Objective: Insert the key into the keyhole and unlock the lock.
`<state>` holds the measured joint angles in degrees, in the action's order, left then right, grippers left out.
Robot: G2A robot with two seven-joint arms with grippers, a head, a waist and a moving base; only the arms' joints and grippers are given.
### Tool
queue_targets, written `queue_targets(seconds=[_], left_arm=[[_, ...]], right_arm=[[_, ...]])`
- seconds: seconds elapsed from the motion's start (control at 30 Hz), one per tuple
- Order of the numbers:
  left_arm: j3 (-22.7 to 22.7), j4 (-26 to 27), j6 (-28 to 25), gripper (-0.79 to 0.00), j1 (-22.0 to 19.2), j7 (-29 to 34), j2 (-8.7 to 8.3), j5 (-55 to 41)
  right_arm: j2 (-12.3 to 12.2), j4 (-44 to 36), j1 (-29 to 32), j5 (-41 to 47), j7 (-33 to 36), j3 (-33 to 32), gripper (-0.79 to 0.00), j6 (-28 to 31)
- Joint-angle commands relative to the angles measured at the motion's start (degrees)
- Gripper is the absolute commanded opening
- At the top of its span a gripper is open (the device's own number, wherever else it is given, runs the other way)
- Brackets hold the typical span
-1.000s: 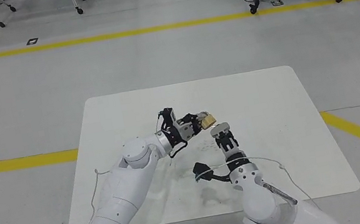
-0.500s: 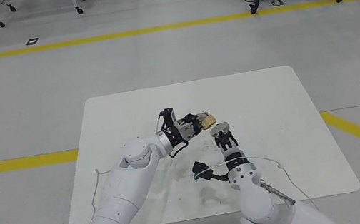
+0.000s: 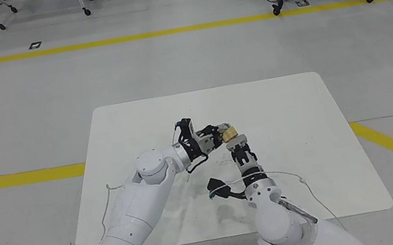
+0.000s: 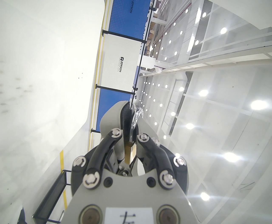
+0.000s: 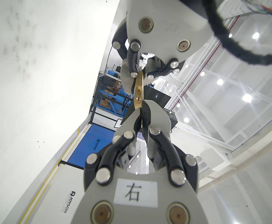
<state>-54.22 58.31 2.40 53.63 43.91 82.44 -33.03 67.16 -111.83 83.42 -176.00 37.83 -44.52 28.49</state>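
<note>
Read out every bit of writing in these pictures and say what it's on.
"左": left label on the left end effector's base.
"右": right label on the right end effector's base.
Brand mark, not read out: white panel, blue panel.
Top view: nothing readable.

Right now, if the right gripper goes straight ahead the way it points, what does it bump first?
Most likely the brass lock, held by the left gripper just beyond the tips of the right gripper. The gap looks tiny, though depth is hard to judge.
</note>
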Motion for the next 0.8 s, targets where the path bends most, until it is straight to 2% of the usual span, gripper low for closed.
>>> queue_targets(seconds=[0.0,0.23,0.37,0.5,0.77], left_arm=[[-0.1,-0.1,0.0,-0.785,0.0,0.1,0.04,-0.4],[-0.9,-0.3,0.0,-0.785,0.2,0.4,-0.02,-0.9],[-2.0,-0.1,-0.7,-0.785,0.5,-0.3,-0.20,-1.3],[-4.0,1.0,-2.0,-0.785,1.3,-1.4,-0.77,-0.7],[-5.4,5.7,-2.4,-0.785,3.5,-3.8,-1.80,4.7]], right_arm=[[0.2,0.4,-0.3,0.0,-0.1,0.3,-0.785,0.0],[0.8,0.5,-0.9,0.0,0.2,1.2,-0.785,0.0],[0.7,-1.0,0.8,0.1,-0.8,0.0,-0.785,-3.1],[0.0,-2.6,3.8,0.0,-4.7,-2.4,-0.785,-7.6],[-0.2,-2.6,4.0,0.0,-5.0,-2.8,-0.785,-6.7]])
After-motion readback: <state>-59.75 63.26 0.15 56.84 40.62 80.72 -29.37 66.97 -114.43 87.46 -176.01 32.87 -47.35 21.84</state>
